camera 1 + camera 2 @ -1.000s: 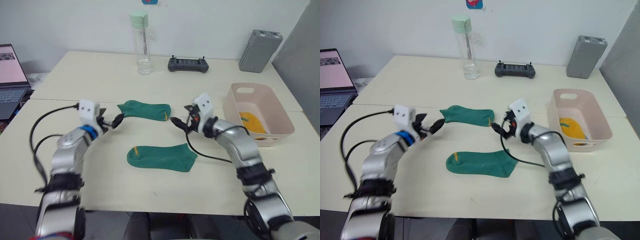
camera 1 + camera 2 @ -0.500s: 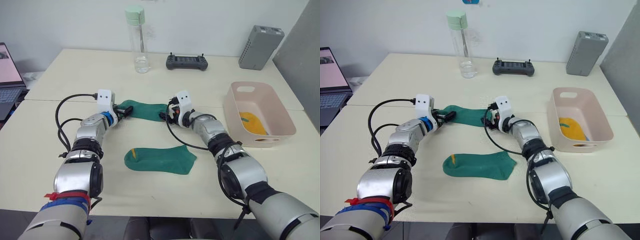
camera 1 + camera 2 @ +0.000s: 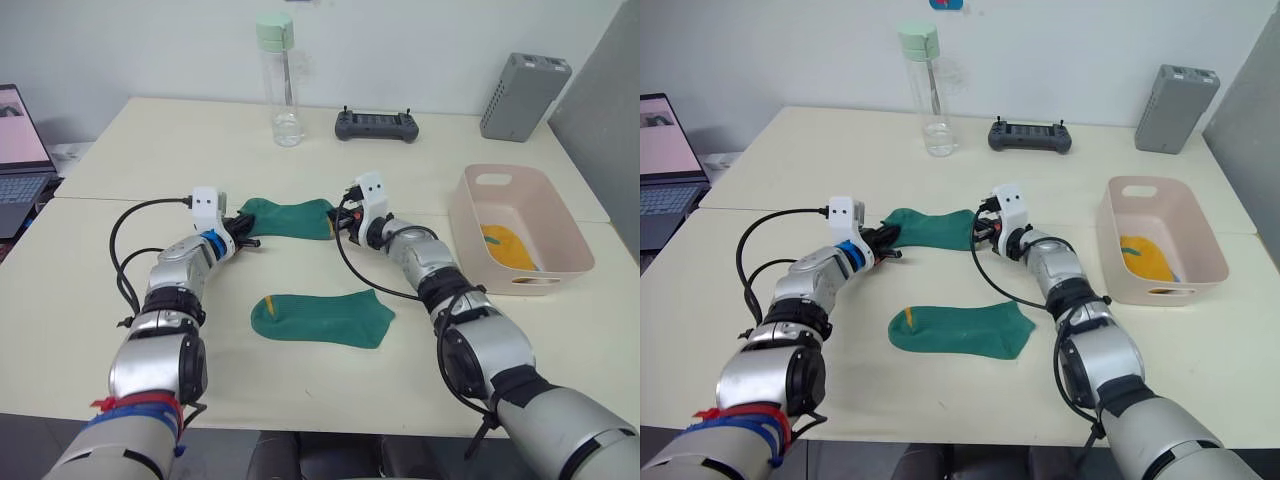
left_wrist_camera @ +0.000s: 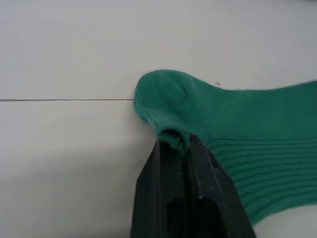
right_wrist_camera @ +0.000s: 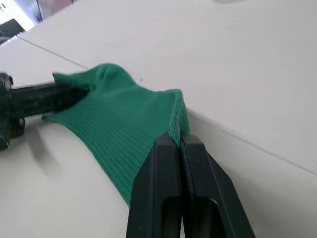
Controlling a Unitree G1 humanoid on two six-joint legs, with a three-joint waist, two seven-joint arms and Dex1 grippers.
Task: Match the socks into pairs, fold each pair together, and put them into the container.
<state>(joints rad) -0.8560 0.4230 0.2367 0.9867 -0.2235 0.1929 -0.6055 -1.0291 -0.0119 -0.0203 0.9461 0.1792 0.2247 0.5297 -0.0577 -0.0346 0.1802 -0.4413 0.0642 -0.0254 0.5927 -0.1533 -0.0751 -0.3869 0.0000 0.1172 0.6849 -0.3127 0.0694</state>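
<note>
1. The far dark green sock (image 3: 288,218) is stretched between both grippers above the cream surface (image 3: 150,150).
2. The left gripper (image 4: 174,144) is closed on one end of this sock; the right gripper (image 5: 177,139) is closed on the opposite end.
3. The near dark green sock (image 3: 322,317) lies flat on the surface, in front of the held sock and apart from it.
4. The pale pink container (image 3: 520,228) stands to the right and holds a mustard-yellow sock (image 3: 507,247).
5. A clear water bottle (image 3: 278,80), a black controller (image 3: 376,125) and a grey ribbed box (image 3: 523,96) stand along the far edge.
</note>
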